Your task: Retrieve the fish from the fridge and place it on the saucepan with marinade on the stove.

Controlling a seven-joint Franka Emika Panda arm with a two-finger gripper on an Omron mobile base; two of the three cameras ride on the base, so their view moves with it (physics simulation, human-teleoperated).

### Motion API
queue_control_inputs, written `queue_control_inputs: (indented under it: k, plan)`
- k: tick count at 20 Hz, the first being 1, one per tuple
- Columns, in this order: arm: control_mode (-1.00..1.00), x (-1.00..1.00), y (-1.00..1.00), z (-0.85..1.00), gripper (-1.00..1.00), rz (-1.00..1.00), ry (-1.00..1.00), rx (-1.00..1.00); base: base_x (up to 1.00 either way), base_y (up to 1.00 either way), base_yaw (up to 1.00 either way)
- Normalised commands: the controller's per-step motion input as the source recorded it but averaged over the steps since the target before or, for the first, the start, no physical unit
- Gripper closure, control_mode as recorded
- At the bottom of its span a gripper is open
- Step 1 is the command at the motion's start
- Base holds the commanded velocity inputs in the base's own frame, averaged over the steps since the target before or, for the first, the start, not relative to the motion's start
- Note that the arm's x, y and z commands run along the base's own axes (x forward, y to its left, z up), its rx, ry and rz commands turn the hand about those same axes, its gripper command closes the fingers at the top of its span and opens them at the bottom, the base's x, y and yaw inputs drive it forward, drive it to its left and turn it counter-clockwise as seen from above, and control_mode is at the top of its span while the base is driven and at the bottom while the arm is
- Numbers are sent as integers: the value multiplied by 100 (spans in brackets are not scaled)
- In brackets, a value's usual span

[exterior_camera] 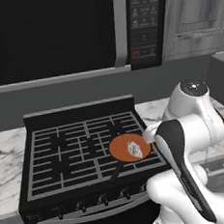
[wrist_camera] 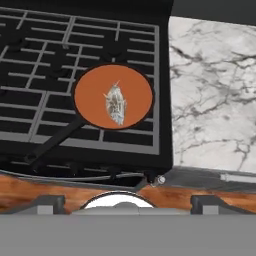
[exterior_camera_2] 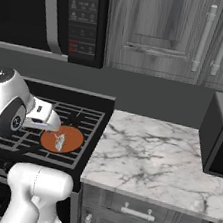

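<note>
The fish (wrist_camera: pixel 115 104), a pale speckled oval piece, lies in the middle of the saucepan with marinade (wrist_camera: pixel 90 95), resting on its flat orange-brown inside; it also shows in the left base view (exterior_camera: pixel 134 149) and the right base view (exterior_camera_2: pixel 59 138). The saucepan (exterior_camera: pixel 120 147) sits on the grey grates of the stove (exterior_camera: pixel 65 157), at the stove's front right burner, close to the stove's right edge. Its thin dark handle (wrist_camera: pixel 52 142) runs from the pan toward the stove's front edge, slanting away from the tabletop side. A row of knobs (exterior_camera: pixel 105 198) lines the stove's front, below the pan.

The pincer (wrist_camera: pixel 121 204) stands released, its two dark tips spread wide with nothing between them. It is on the front side of the stove, well apart from the pan and the fish, looking down on them.

Just right of the stove, a white marble tabletop (exterior_camera_2: pixel 157 158) begins, touching the stove's side. A black appliance (exterior_camera_2: pixel 220 135) stands on the far right end of that tabletop. Above the stove hangs a black microwave (exterior_camera: pixel 53 32) with a grey bar handle and a button panel on its right side. Grey wood-grain cabinets (exterior_camera_2: pixel 161 30) hang to the right of the microwave, over the tabletop.
</note>
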Motion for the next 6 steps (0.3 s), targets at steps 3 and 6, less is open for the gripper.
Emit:
queue_control_inputs:
  k: [3,6]
  plan:
    - [-100,-55,-5,91,-100,0,0,0,0,0,0]
    - [-100,-59,-7,87,-100,0,0,0,0,0,0]
